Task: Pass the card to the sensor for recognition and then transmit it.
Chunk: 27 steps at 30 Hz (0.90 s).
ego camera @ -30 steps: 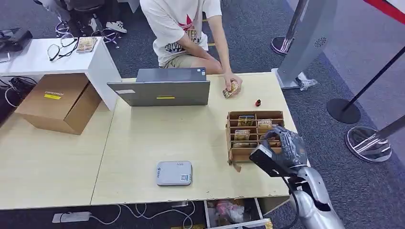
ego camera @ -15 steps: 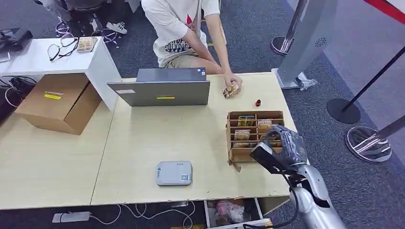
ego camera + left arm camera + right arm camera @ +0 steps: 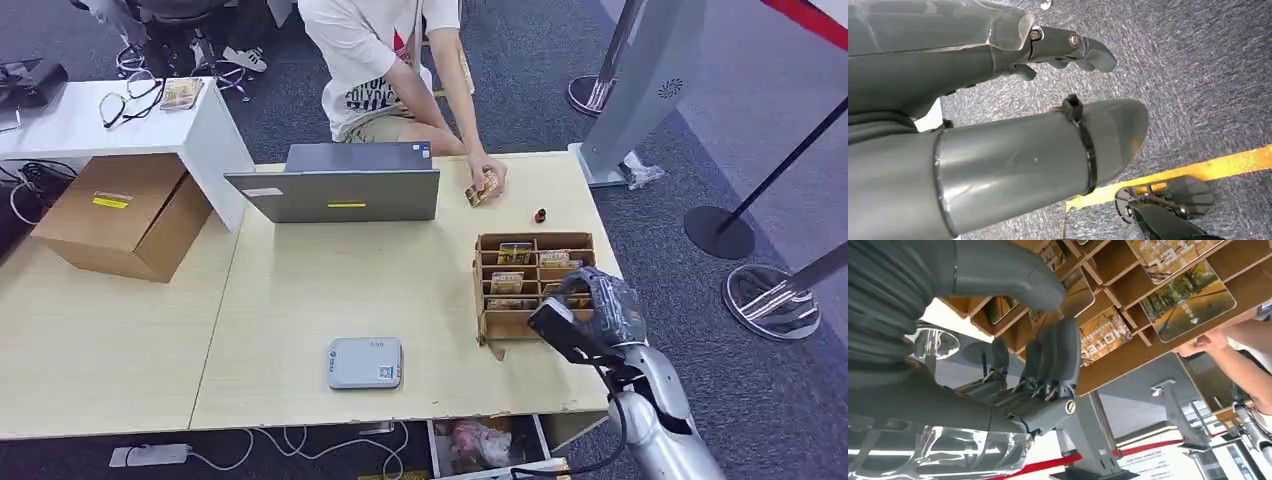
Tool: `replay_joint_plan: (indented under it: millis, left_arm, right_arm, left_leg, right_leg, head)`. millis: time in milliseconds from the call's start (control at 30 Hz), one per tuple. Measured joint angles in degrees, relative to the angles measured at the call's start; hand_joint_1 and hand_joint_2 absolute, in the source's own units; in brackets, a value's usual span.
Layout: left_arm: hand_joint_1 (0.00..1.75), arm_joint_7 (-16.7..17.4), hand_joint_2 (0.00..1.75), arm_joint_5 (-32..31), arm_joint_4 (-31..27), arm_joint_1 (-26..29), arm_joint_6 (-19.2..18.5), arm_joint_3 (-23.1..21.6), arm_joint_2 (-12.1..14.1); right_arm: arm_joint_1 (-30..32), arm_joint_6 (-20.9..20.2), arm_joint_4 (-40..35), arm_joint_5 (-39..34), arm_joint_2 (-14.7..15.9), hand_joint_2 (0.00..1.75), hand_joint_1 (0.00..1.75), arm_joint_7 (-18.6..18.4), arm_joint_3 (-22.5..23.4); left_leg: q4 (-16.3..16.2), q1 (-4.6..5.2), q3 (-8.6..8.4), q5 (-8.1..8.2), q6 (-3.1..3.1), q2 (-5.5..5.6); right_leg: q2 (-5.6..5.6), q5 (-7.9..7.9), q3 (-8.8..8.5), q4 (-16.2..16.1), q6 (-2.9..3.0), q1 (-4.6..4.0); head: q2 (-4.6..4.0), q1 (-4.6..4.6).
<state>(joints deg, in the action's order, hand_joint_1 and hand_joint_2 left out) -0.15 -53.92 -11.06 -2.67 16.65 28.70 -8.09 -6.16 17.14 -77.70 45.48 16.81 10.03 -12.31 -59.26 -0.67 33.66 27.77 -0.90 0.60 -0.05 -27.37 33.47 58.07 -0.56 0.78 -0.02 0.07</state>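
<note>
A wooden card box (image 3: 479,285) with several compartments of yellow picture cards (image 3: 507,283) stands on the table's right side. My right hand (image 3: 598,306) hovers over the box's near right corner. In the right wrist view its fingers (image 3: 1057,352) are spread just short of a card (image 3: 1103,335) in a slot, with the thumb (image 3: 1013,275) apart and nothing between them. The grey-white sensor pad (image 3: 365,362) lies near the table's front edge, well left of the box. My left hand (image 3: 1068,45) hangs over carpet, holding nothing.
A person (image 3: 385,60) at the far side holds cards (image 3: 483,187) on the table beside a grey laptop (image 3: 335,190). A small red object (image 3: 540,215) lies behind the box. A cardboard carton (image 3: 120,215) sits at left; stanchion bases (image 3: 720,232) stand at right.
My right hand has edged slightly forward over the box's corner. The person has leaned a little; the cards in their hand have stayed in place.
</note>
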Motion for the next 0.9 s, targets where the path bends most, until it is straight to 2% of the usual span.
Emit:
replay_joint_plan:
  millis: [33, 67, 100, 167, 200, 300, 367, 433, 567, 633, 700, 733, 833, 867, 900]
  left_arm:
    - [0.0, 0.0, 0.0, 0.0, 0.0, 0.0, 0.0, 0.0, 0.0]
    - [0.0, 0.0, 0.0, 0.0, 0.0, 0.0, 0.0, 0.0, 0.0]
    - [0.0, 0.0, 0.0, 0.0, 0.0, -0.1, 0.0, 0.0, 0.0]
    - [0.0, 0.0, 0.0, 0.0, 0.0, -0.1, 0.0, 0.0, 0.0]
    - [0.0, 0.0, 0.0, 0.0, 0.0, -0.2, 0.0, 0.0, 0.0]
    - [0.0, 0.0, 0.0, 0.0, 0.0, -0.2, 0.0, 0.0, 0.0]
    - [0.0, 0.0, 0.0, -0.1, 0.0, -0.2, 0.0, 0.0, 0.0]
    - [0.0, 0.0, 0.0, -0.1, 0.0, -0.2, 0.0, 0.0, 0.0]
    - [0.0, 0.0, 0.0, -0.1, 0.0, -0.2, 0.0, 0.0, 0.0]
    - [0.0, 0.0, 0.0, -0.1, 0.0, -0.2, 0.0, 0.0, 0.0]
    - [0.0, 0.0, 0.0, -0.1, 0.0, -0.2, 0.0, 0.0, 0.0]
    - [0.0, 0.0, 0.0, -0.1, 0.0, -0.2, 0.0, 0.0, 0.0]
    - [0.0, 0.0, 0.0, -0.1, 0.0, -0.2, 0.0, 0.0, 0.0]
    - [0.0, 0.0, 0.0, 0.0, 0.0, -0.2, 0.0, 0.0, 0.0]
    - [0.0, 0.0, 0.0, 0.0, 0.0, -0.2, 0.0, 0.0, 0.0]
  right_arm:
    - [0.0, 0.0, 0.1, 0.0, 0.0, 1.75, 0.87, 0.0, 0.0]
    - [-0.1, -0.1, 0.2, -0.1, 0.0, 1.75, 0.87, 0.0, 0.1]
    - [-0.2, -0.2, 0.3, -0.1, 0.0, 1.75, 1.01, 0.0, 0.1]
    - [-0.3, -0.3, 0.5, -0.3, 0.0, 1.75, 0.96, 0.0, 0.2]
    - [-0.3, -0.3, 0.5, -0.3, 0.0, 1.75, 1.05, 0.0, 0.2]
    - [-0.6, -0.3, 0.7, -0.6, 0.0, 1.75, 1.03, 0.1, 0.2]
    - [-0.9, -0.4, 0.9, -1.0, 0.0, 1.75, 0.91, 0.3, 0.2]
    - [-1.1, -0.3, 0.9, -1.0, 0.0, 1.75, 1.03, 0.4, 0.2]
    - [-1.6, -0.3, 1.2, -1.1, 0.0, 1.75, 0.99, 0.5, 0.2]
    - [-1.9, -0.4, 1.4, -1.1, 0.0, 1.75, 1.08, 0.5, 0.2]
    - [-2.4, -0.4, 1.6, -1.1, 0.0, 1.75, 0.96, 0.8, 0.2]
    - [-2.6, -0.4, 1.8, -1.1, 0.0, 1.75, 1.05, 0.9, 0.2]
    - [-3.0, -0.4, 2.1, -1.1, 0.0, 1.75, 1.03, 0.9, 0.2]
    - [-3.2, -0.4, 2.3, -1.1, 0.0, 1.75, 0.96, 0.9, 0.2]
    - [-3.3, -0.4, 2.4, -1.1, 0.0, 1.75, 0.99, 0.9, 0.2]
  left_leg:
    - [0.0, 0.0, 0.0, 0.0, 0.0, 0.0]
    - [0.0, 0.0, 0.0, 0.0, 0.0, 0.0]
    - [0.0, 0.0, 0.0, 0.0, 0.0, 0.0]
    - [0.0, 0.0, 0.0, 0.0, 0.0, 0.0]
    - [0.0, 0.0, 0.0, 0.0, 0.0, 0.0]
    - [0.0, 0.0, 0.0, 0.0, 0.0, 0.0]
    - [0.0, 0.0, 0.0, 0.0, 0.0, 0.0]
    - [0.0, 0.0, 0.0, 0.0, 0.0, 0.0]
    - [0.0, 0.0, 0.0, 0.0, 0.0, 0.0]
    - [0.0, 0.0, 0.0, 0.0, 0.0, 0.0]
    - [0.0, 0.0, 0.0, 0.0, 0.0, 0.0]
    - [0.0, 0.0, 0.0, 0.0, 0.0, 0.0]
    - [0.0, 0.0, 0.0, 0.0, 0.0, 0.0]
    - [0.0, 0.0, 0.0, 0.0, 0.0, 0.0]
    - [0.0, 0.0, 0.0, 0.0, 0.0, 0.0]
  right_leg:
    - [0.0, 0.0, 0.0, 0.0, 0.0, 0.0]
    - [0.0, 0.0, 0.0, 0.0, 0.0, 0.0]
    - [0.0, 0.0, 0.0, 0.0, 0.0, 0.0]
    - [0.0, 0.0, 0.0, 0.0, 0.0, 0.0]
    - [0.0, 0.0, 0.0, 0.0, 0.0, 0.0]
    - [0.0, 0.0, 0.0, 0.0, 0.0, 0.0]
    - [0.0, 0.0, 0.0, 0.0, 0.0, 0.0]
    - [0.0, 0.0, 0.0, 0.0, 0.0, 0.0]
    - [0.0, 0.0, 0.0, 0.0, 0.0, 0.0]
    - [0.0, 0.0, 0.0, 0.0, 0.0, 0.0]
    - [0.0, 0.0, 0.0, 0.0, 0.0, 0.0]
    - [0.0, 0.0, 0.0, 0.0, 0.0, 0.0]
    - [0.0, 0.0, -0.01, 0.0, 0.0, 0.0]
    - [0.0, 0.0, 0.0, 0.0, 0.0, 0.0]
    - [0.0, 0.0, 0.0, 0.0, 0.0, 0.0]
  head:
    - [0.0, 0.0]
    - [0.0, 0.0]
    - [0.0, 0.0]
    - [0.0, 0.0]
    - [0.0, 0.0]
    - [0.0, 0.0]
    - [0.0, 0.0]
    - [0.0, 0.0]
    - [0.0, 0.0]
    - [0.0, 0.0]
    - [0.0, 0.0]
    - [0.0, 0.02]
    - [0.0, 0.0]
    - [0.0, 0.0]
    - [0.0, 0.0]
